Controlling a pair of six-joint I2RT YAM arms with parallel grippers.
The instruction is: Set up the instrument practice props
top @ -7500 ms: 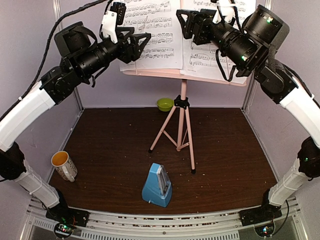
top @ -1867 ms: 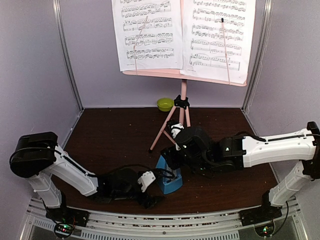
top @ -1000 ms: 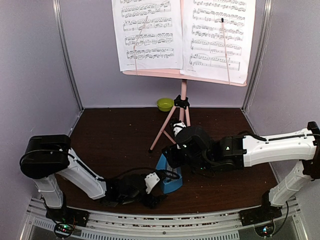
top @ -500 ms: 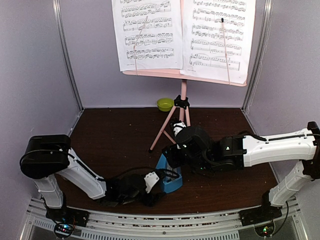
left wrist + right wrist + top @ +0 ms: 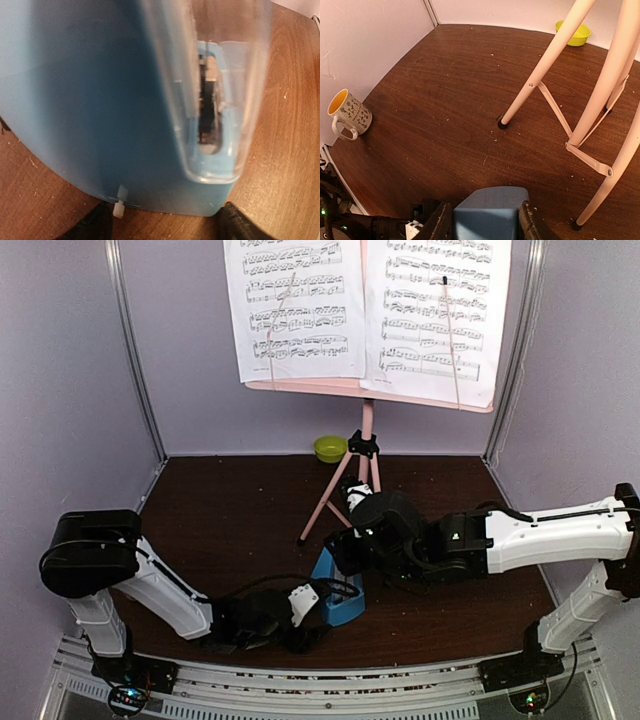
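Note:
The pink music stand (image 5: pixel 366 430) stands at the back with two sheet-music pages (image 5: pixel 298 305) (image 5: pixel 438 305) on its desk. The blue metronome (image 5: pixel 338 600) sits near the table's front. My right gripper (image 5: pixel 345 558) is shut on its top; in the right wrist view the blue block (image 5: pixel 490 210) fills the gap of that gripper (image 5: pixel 486 220). My left gripper (image 5: pixel 318 612) lies low at its base. In the left wrist view the metronome (image 5: pixel 100 100) and its clear cover (image 5: pixel 230 100) fill the frame. That gripper (image 5: pixel 166 227) is open, fingertips (image 5: pixel 92 227) just short of the base.
A lime-green bowl (image 5: pixel 330 448) sits at the back wall behind the stand. A white mug with orange inside (image 5: pixel 350 118) stands by the left wall. The stand's legs (image 5: pixel 547 65) spread just behind the metronome. Purple walls close in the brown table (image 5: pixel 220 510).
Both arms came down from the stand to the metronome. The left gripper then slid right up to its base. Over the last second nothing visibly moves.

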